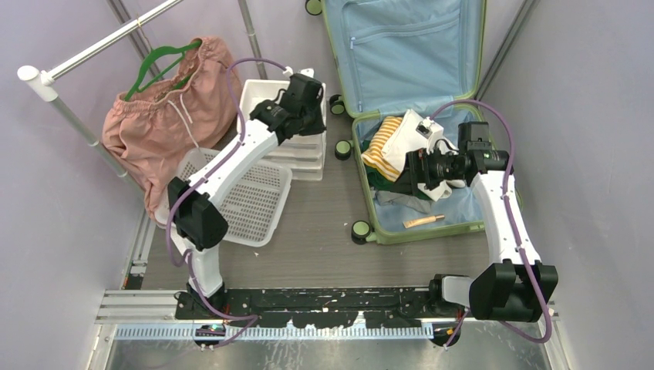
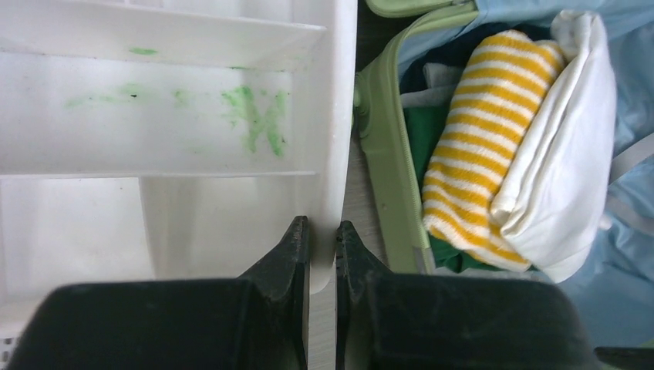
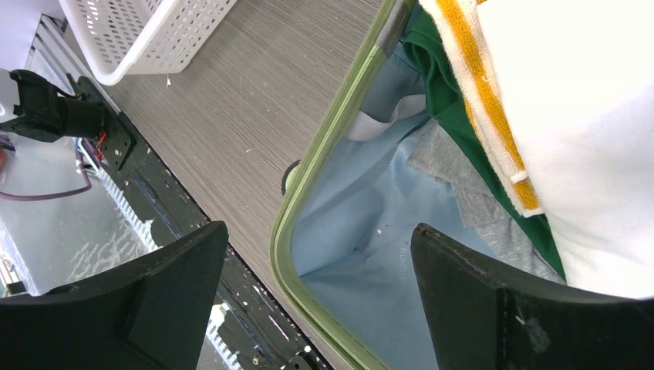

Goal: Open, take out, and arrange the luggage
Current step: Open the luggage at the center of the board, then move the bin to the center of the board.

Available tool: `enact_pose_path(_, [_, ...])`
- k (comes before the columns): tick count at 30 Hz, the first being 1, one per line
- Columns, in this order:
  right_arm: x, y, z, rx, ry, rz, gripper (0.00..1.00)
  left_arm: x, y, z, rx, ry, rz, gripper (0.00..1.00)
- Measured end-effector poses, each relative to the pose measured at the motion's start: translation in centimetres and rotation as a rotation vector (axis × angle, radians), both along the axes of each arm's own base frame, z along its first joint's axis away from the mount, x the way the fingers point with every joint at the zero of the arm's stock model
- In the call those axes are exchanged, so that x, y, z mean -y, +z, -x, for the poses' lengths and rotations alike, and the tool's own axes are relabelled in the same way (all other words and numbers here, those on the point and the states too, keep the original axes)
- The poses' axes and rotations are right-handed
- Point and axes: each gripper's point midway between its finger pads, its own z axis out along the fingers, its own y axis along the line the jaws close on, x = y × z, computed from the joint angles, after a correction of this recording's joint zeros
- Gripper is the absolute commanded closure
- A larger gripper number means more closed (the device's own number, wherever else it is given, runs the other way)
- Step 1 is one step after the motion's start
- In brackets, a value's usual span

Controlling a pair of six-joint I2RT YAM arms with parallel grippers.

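Observation:
The light-green luggage (image 1: 420, 233) lies open on the floor at the right, its lid with blue lining standing up at the back. Inside are a yellow-striped cloth (image 1: 379, 150), a white cloth (image 1: 401, 139), green and grey clothes and a beige tube (image 1: 423, 221). My right gripper (image 1: 401, 176) hovers open and empty over the near left part of the case (image 3: 324, 146); in the right wrist view (image 3: 320, 228) the jaws stand wide apart. My left gripper (image 1: 312, 104) is closed on the right corner wall of the white drawer unit (image 2: 154, 139), as the left wrist view (image 2: 322, 225) shows.
A white perforated basket (image 1: 247, 204) lies tilted left of centre, against the drawer unit (image 1: 305, 158). A pink garment (image 1: 166, 116) hangs on a green hanger (image 1: 158, 62) from the rack rail (image 1: 92, 46) at the left. Purple walls close both sides.

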Motion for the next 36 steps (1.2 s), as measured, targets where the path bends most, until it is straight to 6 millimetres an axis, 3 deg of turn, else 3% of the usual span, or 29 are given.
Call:
enact_pose_path(5, [0.0,0.1,0.1,0.005,-0.001,-0.001,0.05,1.8,0.1,-0.4,-0.014,0.053,0.048,0.76])
enact_pose_path(14, [0.1,0.1,0.1,0.005,-0.006,-0.002,0.04,4.5,1.0,-0.6,-0.045,0.071,0.17,0.36])
enact_pose_path(22, [0.1,0.4,0.3,0.019,-0.005,-0.001,0.04,5.4,2.0,0.6,-0.027,-0.06,0.178,0.31])
enact_pose_path(27, [0.1,0.4,0.4,0.016,-0.002,0.0,0.04,4.7,3.9,5.5,0.01,-0.279,0.187,0.32])
enact_pose_path(32, [0.2,0.4,0.5,0.018,0.002,0.004,0.04,1.8,6.4,11.7,0.129,-0.468,0.189,0.35])
enact_pose_path(36, [0.2,0.3,0.5,0.021,0.008,0.008,0.04,-1.6,5.1,15.8,0.2,-0.555,0.126,0.35])
